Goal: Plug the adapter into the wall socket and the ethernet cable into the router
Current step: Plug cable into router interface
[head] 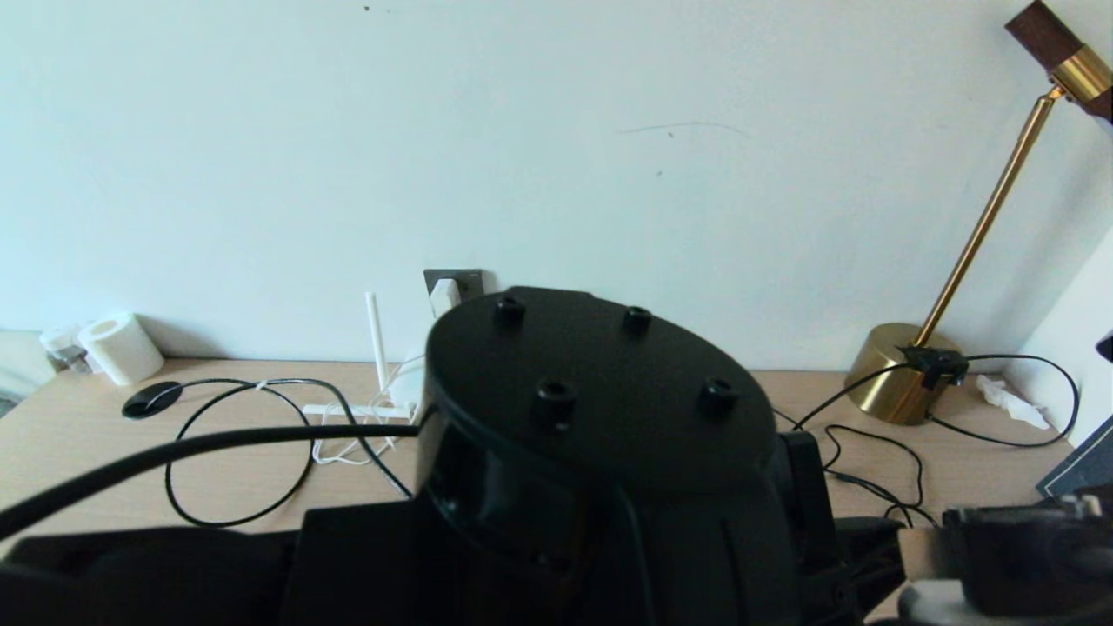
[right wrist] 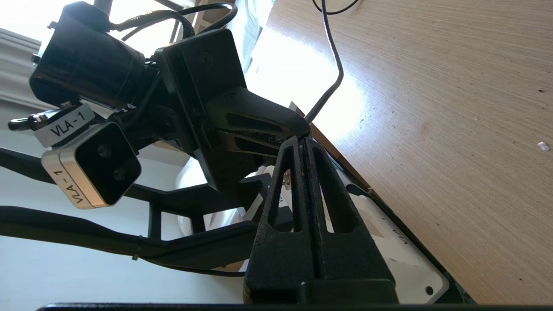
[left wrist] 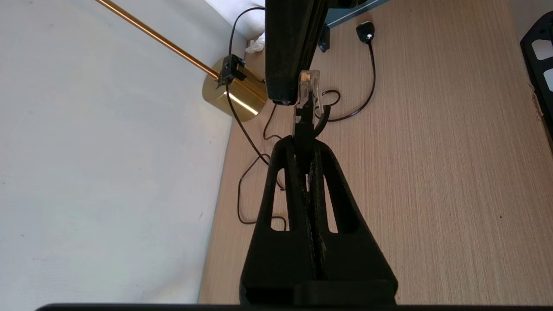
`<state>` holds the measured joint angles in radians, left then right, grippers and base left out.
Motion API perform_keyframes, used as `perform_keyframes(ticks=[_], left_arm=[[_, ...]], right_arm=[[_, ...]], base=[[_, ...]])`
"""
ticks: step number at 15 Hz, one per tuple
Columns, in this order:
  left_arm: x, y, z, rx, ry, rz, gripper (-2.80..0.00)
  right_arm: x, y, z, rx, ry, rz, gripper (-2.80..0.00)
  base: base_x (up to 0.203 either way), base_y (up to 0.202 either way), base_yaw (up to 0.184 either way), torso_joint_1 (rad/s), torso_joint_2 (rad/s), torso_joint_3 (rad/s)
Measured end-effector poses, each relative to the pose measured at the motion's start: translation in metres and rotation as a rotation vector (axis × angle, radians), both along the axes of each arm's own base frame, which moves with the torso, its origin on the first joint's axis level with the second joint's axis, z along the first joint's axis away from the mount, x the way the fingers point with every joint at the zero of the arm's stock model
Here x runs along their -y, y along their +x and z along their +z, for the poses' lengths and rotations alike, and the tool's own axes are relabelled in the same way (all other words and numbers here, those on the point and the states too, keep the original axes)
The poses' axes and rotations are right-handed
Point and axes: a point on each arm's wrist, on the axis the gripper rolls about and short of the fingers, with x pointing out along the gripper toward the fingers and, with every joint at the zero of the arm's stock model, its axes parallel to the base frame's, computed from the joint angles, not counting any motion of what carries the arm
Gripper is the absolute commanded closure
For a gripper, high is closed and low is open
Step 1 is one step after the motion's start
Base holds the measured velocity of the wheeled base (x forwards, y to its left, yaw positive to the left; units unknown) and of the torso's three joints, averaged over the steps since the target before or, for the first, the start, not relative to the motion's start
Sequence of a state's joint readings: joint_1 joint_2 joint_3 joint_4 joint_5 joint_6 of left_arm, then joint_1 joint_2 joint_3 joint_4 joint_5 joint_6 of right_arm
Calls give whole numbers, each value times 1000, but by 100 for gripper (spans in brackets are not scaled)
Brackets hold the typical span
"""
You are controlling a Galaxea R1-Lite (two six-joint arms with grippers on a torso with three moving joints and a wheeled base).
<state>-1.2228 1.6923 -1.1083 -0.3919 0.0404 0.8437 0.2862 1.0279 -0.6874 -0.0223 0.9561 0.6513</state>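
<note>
My left gripper [left wrist: 306, 151] is pinched tight on the ethernet cable [left wrist: 303, 129], whose clear connector [left wrist: 308, 88] sticks out just past my fingertips. My right gripper [right wrist: 302, 140] is closed as well, its tips meeting the left one's tips at the cable; whether it grips the cable I cannot tell. The adapter [head: 444, 296] sits in the wall socket [head: 465, 280]. Of the router [head: 407, 382], only an antenna and a sliver of body show behind my arm, left of the socket.
</note>
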Motion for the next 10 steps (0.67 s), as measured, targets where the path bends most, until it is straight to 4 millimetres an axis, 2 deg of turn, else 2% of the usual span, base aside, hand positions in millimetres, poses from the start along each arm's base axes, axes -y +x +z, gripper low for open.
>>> perform_keyframes(ticks=[1, 2, 10], left_arm=[[0, 0, 0, 0, 0, 0, 0], [0, 0, 0, 1, -1, 0, 0], [0, 0, 0, 1, -4, 0, 0]], right_arm=[[0, 0, -1, 2, -2, 1, 0], [0, 0, -2, 1, -5, 2, -280], [-2, -1, -4, -12, -4, 19, -280]], base=[[0, 0, 0, 0, 0, 0], [0, 0, 0, 0, 0, 0], [0, 0, 0, 0, 0, 0]])
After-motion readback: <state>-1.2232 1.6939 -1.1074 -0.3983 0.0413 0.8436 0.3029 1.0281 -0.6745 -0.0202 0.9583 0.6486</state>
